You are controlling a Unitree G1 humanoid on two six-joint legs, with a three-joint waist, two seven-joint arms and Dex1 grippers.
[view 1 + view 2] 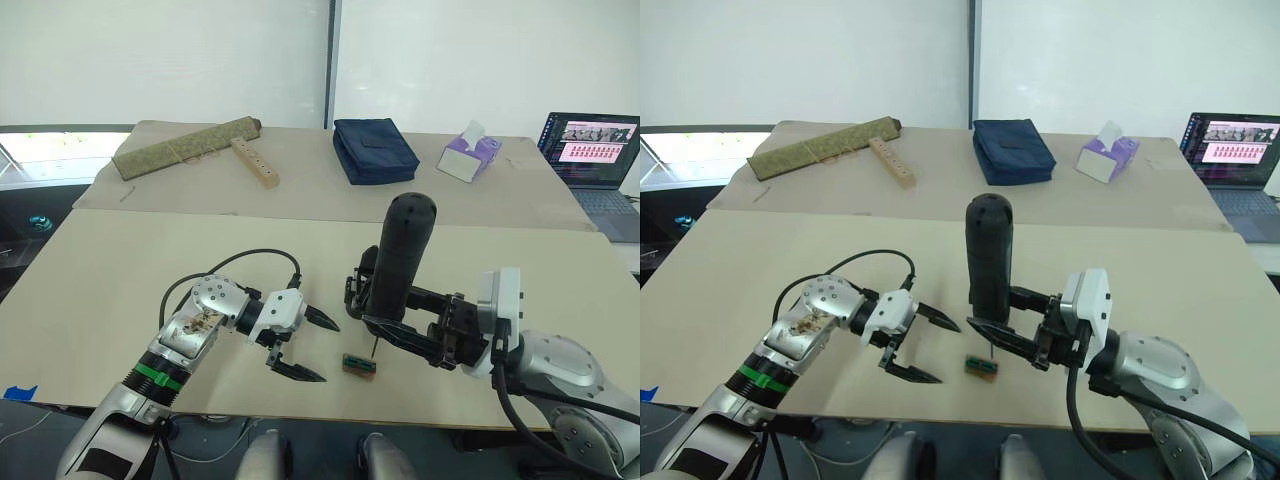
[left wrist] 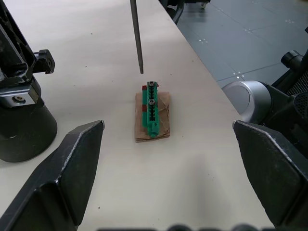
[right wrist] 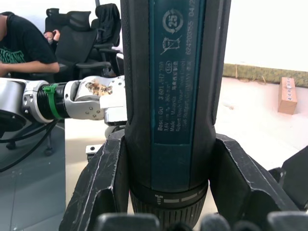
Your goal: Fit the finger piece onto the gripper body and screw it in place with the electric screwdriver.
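Note:
The electric screwdriver (image 1: 404, 252), a thick black cylinder, stands upright with my right gripper (image 1: 388, 322) shut around its lower part. Its thin metal bit (image 2: 136, 33) points down, its tip just above the table near one end of a tiny green-and-brown block (image 1: 359, 366). The gripper body (image 2: 20, 126), black with a round base, stands on the table right behind the screwdriver (image 3: 173, 96), and is mostly hidden in the head views. My left gripper (image 1: 326, 351) is open and empty, low over the table and facing the block (image 2: 152, 114). The finger piece is at the gripper body.
On the far table lie a rolled mat (image 1: 185, 147), a wooden block with holes (image 1: 255, 162), a navy pouch (image 1: 374, 150) and a tissue box (image 1: 468, 155). A laptop (image 1: 595, 160) sits at far right. A person (image 3: 19, 43) sits beyond the table's left side.

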